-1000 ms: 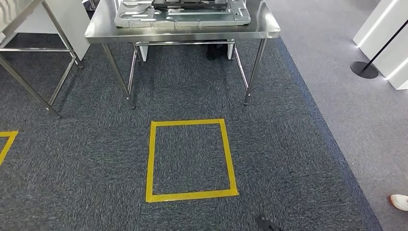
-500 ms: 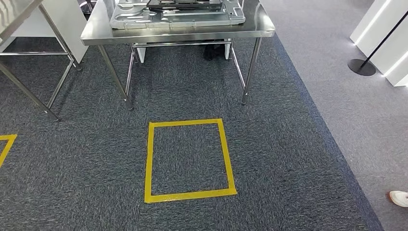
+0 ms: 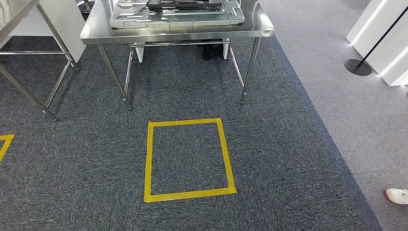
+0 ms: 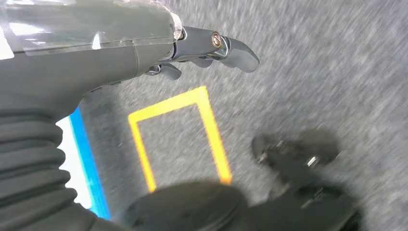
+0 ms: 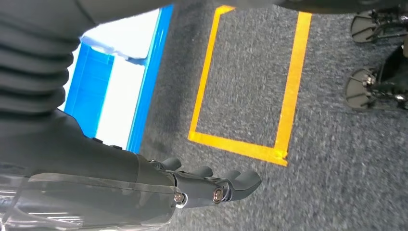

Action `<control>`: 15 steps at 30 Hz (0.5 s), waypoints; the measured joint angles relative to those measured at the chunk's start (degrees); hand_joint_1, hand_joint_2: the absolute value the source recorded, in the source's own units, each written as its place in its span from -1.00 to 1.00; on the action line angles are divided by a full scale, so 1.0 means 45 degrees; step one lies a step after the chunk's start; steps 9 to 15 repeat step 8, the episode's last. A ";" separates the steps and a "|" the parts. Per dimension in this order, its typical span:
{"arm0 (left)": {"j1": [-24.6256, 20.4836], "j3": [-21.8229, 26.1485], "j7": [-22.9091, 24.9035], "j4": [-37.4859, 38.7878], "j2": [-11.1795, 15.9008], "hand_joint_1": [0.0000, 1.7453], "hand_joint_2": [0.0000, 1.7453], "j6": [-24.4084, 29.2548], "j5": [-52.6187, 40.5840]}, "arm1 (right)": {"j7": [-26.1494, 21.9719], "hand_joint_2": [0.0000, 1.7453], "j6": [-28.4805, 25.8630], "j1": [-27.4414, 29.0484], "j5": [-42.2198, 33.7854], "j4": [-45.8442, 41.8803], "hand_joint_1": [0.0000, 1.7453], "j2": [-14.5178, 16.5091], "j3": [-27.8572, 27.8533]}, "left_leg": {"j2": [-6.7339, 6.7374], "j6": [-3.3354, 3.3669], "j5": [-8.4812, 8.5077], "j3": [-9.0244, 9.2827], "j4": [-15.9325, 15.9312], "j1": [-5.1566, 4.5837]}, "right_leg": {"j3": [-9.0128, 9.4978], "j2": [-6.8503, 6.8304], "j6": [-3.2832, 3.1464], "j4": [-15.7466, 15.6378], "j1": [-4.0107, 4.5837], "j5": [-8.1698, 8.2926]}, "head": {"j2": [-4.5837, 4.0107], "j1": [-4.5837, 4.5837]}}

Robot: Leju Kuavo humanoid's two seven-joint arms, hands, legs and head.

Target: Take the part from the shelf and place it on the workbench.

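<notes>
Carpet [image 3: 288, 144] is mostly what lies ahead of the robot, with a yellow taped square [image 3: 187, 159] on the floor and a steel bench [image 3: 178, 31] beyond it, well apart from both hands. The left hand [image 4: 211, 48] hangs at the robot's side over the floor, fingers loosely curled and apart, holding nothing; the right hand [image 5: 211, 187] hangs the same way, empty, with a blue-edged white panel [image 5: 120, 91] near it. So no part is in either hand. A grey metal plate [image 3: 178, 17] with a dark piece on top lies on the bench, far ahead of the hands; whether that is the task's part already set down, or a fixture, I cannot tell, and I see no shelf from here. What could go wrong, as I judge it: if the robot walks on to the bench, drifting off the taped square would leave it too far away or skewed for a reach, or bring it up against the bench legs. Someone's white shoe [image 3: 397, 195] sits at the edge of the carpet, off to the right hand's side, and a swinging arm or a turn could clip that person. The left wrist view is blurred, so any fine positioning judged from it would be unreliable.
</notes>
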 joint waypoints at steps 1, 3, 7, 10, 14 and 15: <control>0.0008 -0.0267 -0.0001 -0.0112 0.0058 -1.00 -1.00 0.0016 0.0348 | -0.0051 -1.00 0.0024 0.0091 -0.0141 0.0004 -1.00 0.0000 0.0055 | 0.0014 -0.0074 -0.0008 -0.0006 -0.0007 -0.0008 | 0.0033 0.0004 -0.0065 -0.0103 0.0041 -0.0050 | 0.0000 0.0000; 0.0064 -0.0811 -0.0004 -0.0284 0.0164 -1.00 -1.00 0.0036 0.1075 | -0.0148 -1.00 0.0075 0.0231 -0.0431 -0.0004 -1.00 0.0002 0.0180 | 0.0020 -0.0217 -0.0039 0.0014 0.0001 0.0015 | 0.0038 -0.0006 -0.0219 -0.0174 0.0031 -0.0015 | 0.0000 -0.0001; 0.0568 -0.1866 -0.0005 -0.0370 0.0364 -1.00 -1.00 0.0073 0.2543 | -0.0351 -1.00 0.0125 0.0278 -0.1005 -0.0297 -1.00 0.0006 0.0419 | -0.0021 -0.0420 -0.1304 -0.0861 0.2064 0.0051 | 0.0088 -0.0045 -0.0489 -0.0337 -0.0019 0.0051 | 0.0000 -0.0002; 0.0660 -0.1992 -0.0005 -0.0369 0.0383 -1.00 -1.00 0.0076 0.2721 | -0.0376 -1.00 0.0124 0.0270 -0.1075 -0.0363 -1.00 0.0004 0.0444 | -0.0024 -0.0437 -0.1568 -0.1090 0.2562 0.0057 | 0.0082 -0.0046 -0.0510 -0.0335 -0.0011 0.0047 | 0.0000 -0.0002; 0.0660 -0.1992 -0.0005 -0.0369 0.0383 -1.00 -1.00 0.0076 0.2721 | -0.0376 -1.00 0.0124 0.0270 -0.1075 -0.0363 -1.00 0.0004 0.0444 | -0.0024 -0.0437 -0.1568 -0.1090 0.2562 0.0057 | 0.0082 -0.0046 -0.0510 -0.0335 -0.0011 0.0047 | 0.0000 -0.0002; 0.0660 -0.1992 -0.0005 -0.0369 0.0383 -1.00 -1.00 0.0076 0.2721 | -0.0376 -1.00 0.0124 0.0270 -0.1075 -0.0363 -1.00 0.0004 0.0444 | -0.0024 -0.0437 -0.1568 -0.1090 0.2562 0.0057 | 0.0082 -0.0046 -0.0510 -0.0335 -0.0011 0.0047 | 0.0000 -0.0002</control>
